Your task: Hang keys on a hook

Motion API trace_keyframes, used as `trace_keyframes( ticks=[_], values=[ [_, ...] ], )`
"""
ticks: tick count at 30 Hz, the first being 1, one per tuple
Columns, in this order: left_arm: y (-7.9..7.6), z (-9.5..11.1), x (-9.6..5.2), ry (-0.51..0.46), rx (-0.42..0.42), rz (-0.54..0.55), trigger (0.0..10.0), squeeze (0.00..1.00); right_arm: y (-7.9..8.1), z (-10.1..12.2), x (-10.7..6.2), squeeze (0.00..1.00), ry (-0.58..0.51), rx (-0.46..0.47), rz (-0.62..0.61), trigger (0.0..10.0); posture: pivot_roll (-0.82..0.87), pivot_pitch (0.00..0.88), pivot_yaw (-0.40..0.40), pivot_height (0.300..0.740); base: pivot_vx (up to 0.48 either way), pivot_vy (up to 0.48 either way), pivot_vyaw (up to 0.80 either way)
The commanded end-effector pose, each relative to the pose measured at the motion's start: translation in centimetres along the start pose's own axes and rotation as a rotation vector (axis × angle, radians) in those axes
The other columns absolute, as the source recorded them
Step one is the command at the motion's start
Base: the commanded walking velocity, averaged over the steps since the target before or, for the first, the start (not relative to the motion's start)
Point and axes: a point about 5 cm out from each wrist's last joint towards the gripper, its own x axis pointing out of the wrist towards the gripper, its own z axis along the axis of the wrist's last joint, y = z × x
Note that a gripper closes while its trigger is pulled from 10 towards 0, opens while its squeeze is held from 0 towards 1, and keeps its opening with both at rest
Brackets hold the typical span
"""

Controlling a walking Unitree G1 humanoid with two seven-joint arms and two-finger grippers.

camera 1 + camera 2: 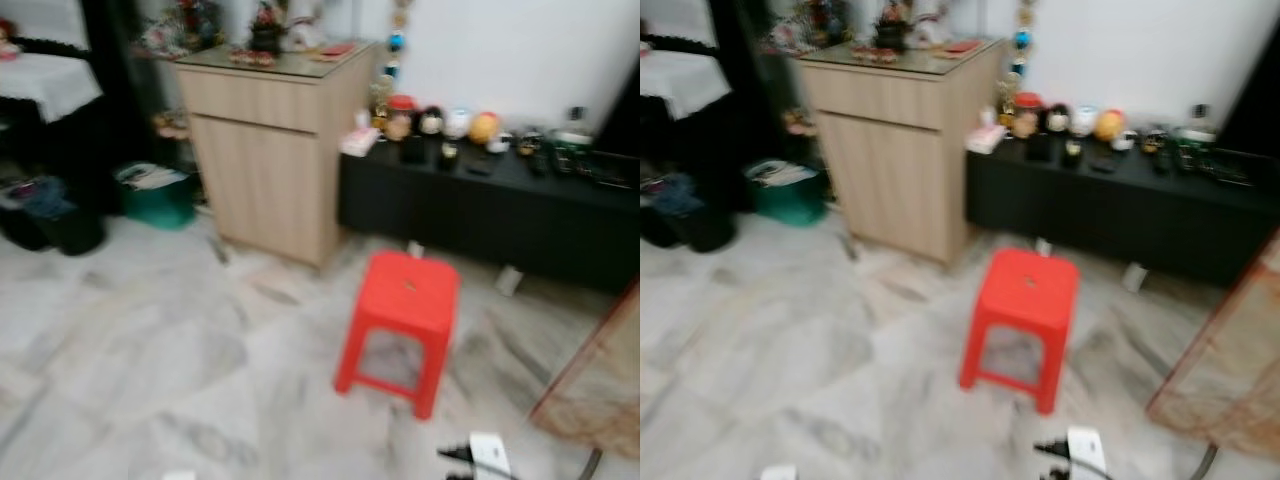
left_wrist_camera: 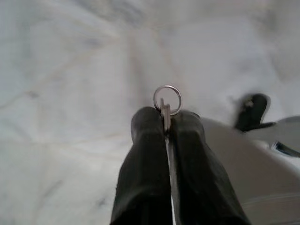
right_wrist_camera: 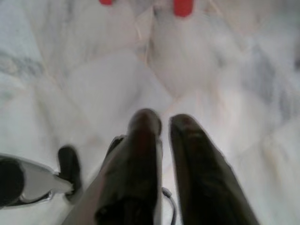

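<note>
two fingers, one key, no hook in sight yet

two black fingers of the left gripper (image 2: 166, 117) are pressed tight together on the keys (image 2: 166, 105), the flat blade pinched edge-on between the pads and the silver ring standing free just past the tips. that is where the task's thing is: in the left claw, carried low over the pale marble floor (image 2: 70, 70). the right gripper (image 3: 161, 122) hangs idle over the same floor, its fingers a narrow gap apart with nothing between them.

further out, a red plastic stool (image 1: 402, 325) stands in the middle of the room. behind it a light wooden cabinet (image 1: 270, 150) stands against the wall with ornaments on top, and just beside it a long black low sideboard (image 1: 480, 210) carries a row of small figurines and bottles. a green bin (image 1: 155, 195) sits by the cabinet's far side. the head views are blurred, as if the robot is walking.

by my reckoning the carrying step is in hand: key gripped, robot crossing the room. i cannot make out a hook anywhere; something dangles on the wall above the sideboard, too blurred to name. next it must find the hook, close in past the stool, then raise the ring to it.

no brand, label or writing is readable.
</note>
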Motion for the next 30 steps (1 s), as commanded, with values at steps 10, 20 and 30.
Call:
trace_keyframes(
  ticks=[10,20,30],
  values=[
    [-1.8,-0.3,0.1,0.003,0.032,-0.025,10.0,0.0,-0.2,1.8,0.1,0.0,-0.036,0.01,-0.018,10.0,-0.03,0.0,-0.072,0.74,0.0,0.0,0.0],
    [0.0,1.3,0.2,-0.033,0.029,-0.009,10.0,0.0,0.2,2.2,0.3,0.0,-0.049,0.041,-0.011,10.0,-0.02,0.0,-0.08,0.74,0.0,-0.217,-0.39],
    [-0.6,1.8,0.3,-0.058,0.037,-0.018,10.0,0.0,0.0,2.6,0.2,0.0,-0.066,0.147,-0.029,10.0,-0.03,0.0,-0.076,0.74,0.0,-0.31,-0.04]
  ],
)
